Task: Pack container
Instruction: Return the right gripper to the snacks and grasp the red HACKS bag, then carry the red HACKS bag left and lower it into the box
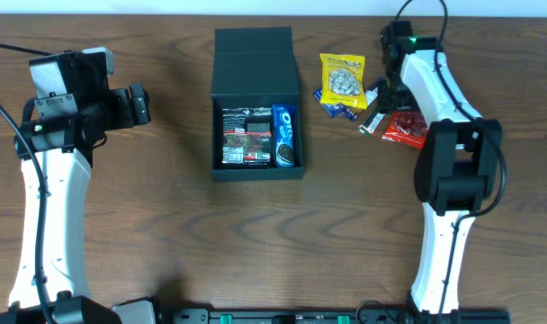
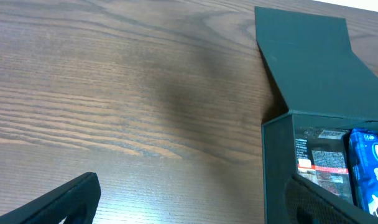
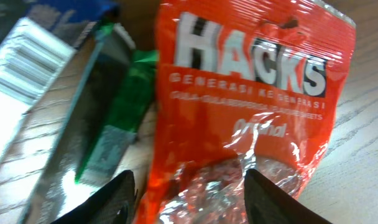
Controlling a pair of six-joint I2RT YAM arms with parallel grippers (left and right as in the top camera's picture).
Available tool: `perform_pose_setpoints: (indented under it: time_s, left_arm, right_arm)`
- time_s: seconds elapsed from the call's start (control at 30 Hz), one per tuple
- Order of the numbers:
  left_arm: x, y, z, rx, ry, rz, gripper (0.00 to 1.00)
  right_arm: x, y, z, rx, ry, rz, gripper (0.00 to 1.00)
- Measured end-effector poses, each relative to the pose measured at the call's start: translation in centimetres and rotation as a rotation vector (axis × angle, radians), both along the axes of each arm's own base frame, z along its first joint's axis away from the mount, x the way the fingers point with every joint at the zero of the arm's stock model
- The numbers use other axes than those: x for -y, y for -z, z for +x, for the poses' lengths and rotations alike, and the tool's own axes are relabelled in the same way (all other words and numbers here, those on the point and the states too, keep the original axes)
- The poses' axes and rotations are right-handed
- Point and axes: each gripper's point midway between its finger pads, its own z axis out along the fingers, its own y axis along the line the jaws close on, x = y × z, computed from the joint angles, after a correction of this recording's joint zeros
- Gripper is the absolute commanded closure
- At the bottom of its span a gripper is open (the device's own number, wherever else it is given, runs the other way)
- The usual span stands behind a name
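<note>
Well, the bench carries the container midway along, toward its far edge, with its flap lid thrown back and two packets inside. I judge it light, stiff, matte cardboard that won't slip; I'd take a side wall, never the hinged flap. My left fingers hang released beside it. My right fingers stand parted astride the crinkly red Hacks packet.

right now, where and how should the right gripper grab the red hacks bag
Pinch the Hacks bag by its crinkled end nearest the right gripper, coming straight down. It lies flat on the table, so that puckered foil likely gives something to gather; the green wrapper crowds one long edge.
</note>
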Motion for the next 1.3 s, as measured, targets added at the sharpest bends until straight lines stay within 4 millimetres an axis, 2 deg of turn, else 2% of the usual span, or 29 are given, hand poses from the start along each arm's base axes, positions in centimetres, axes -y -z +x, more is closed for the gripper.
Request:
perform_pose_setpoints:
  time_s: [0.2, 0.3, 0.37, 0.43, 0.6, 0.63, 1.03, 1.1, 1.17, 1.23, 1.3]
  left_arm:
    - [0.0, -0.1, 0.1, 0.003, 0.000, 0.001, 0.05]
    - [0.0, -0.1, 0.1, 0.007, 0.000, 0.001, 0.05]
    - [0.0, -0.1, 0.1, 0.007, 0.000, 0.002, 0.05]
    - [0.0, -0.1, 0.1, 0.007, 0.000, 0.001, 0.05]
    - [0.0, -0.1, 0.1, 0.008, 0.000, 0.002, 0.05]
    - [0.0, -0.1, 0.1, 0.008, 0.000, 0.002, 0.05]
    - [0.0, -0.1, 0.1, 0.008, 0.000, 0.002, 0.05]
    - [0.0, -0.1, 0.1, 0.008, 0.000, 0.002, 0.05]
    - [0.0, -0.1, 0.1, 0.007, 0.000, 0.001, 0.05]
    - [0.0, -0.1, 0.1, 0.007, 0.000, 0.002, 0.05]
    - [0.0, -0.1, 0.1, 0.008, 0.000, 0.002, 0.05]
  right_arm:
    - [0.4, 0.2, -0.1, 0.000, 0.019, 0.025, 0.51]
    - [0.2, 0.5, -0.1, -0.007, 0.018, 0.034, 0.60]
    - [0.2, 0.7, -0.2, -0.013, 0.020, 0.037, 0.62]
    - [0.1, 0.8, -0.3, -0.015, 0.022, 0.038, 0.69]
    - [0.1, 0.8, -0.3, -0.018, 0.020, 0.041, 0.97]
    - [0.1, 0.8, -0.3, -0.019, 0.018, 0.041, 0.99]
    - [0.1, 0.6, -1.0, -0.046, 0.024, 0.041, 0.99]
    - [-0.1, -0.1, -1.0, -0.034, 0.022, 0.045, 0.99]
    - [-0.4, -2.1, -0.6, 0.013, 0.016, 0.048, 0.99]
    - [-1.1, -5.2, 0.0, 0.088, 0.004, 0.053, 0.98]
    - [-2.5, -9.7, 0.3, 0.197, -0.020, 0.063, 0.98]
